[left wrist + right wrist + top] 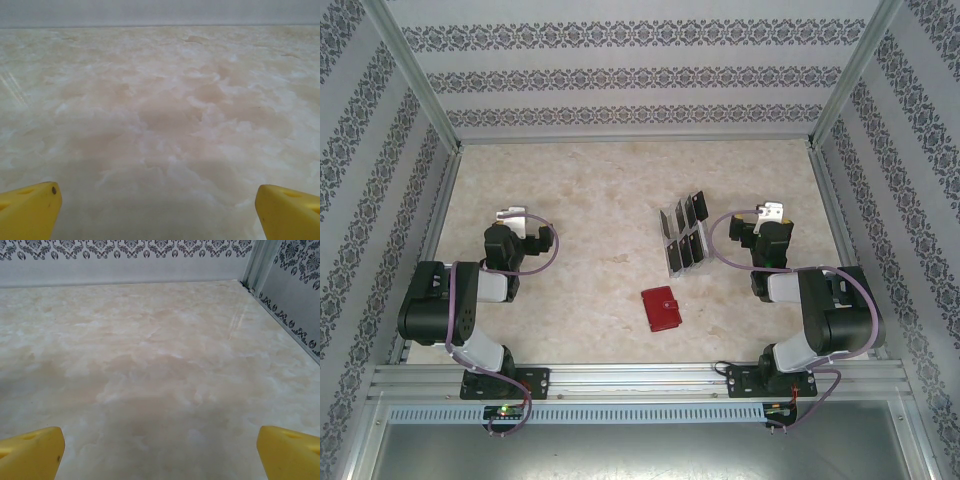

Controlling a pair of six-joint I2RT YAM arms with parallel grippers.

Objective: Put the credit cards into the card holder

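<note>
2 wide open and empty: left end effector, right end effector. Card holder lies closed between them, credit cards just beyond.

Marbled tabletop, patterned walls

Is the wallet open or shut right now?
Shut. The wallet lies folded flat on the table, only its red outside showing.

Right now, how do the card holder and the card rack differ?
The card holder is red and opaque; the rack is clear. The card holder lies flat, apparently closed; the rack holds dark credit cards standing in slots. Both rest on the marble table.
</note>
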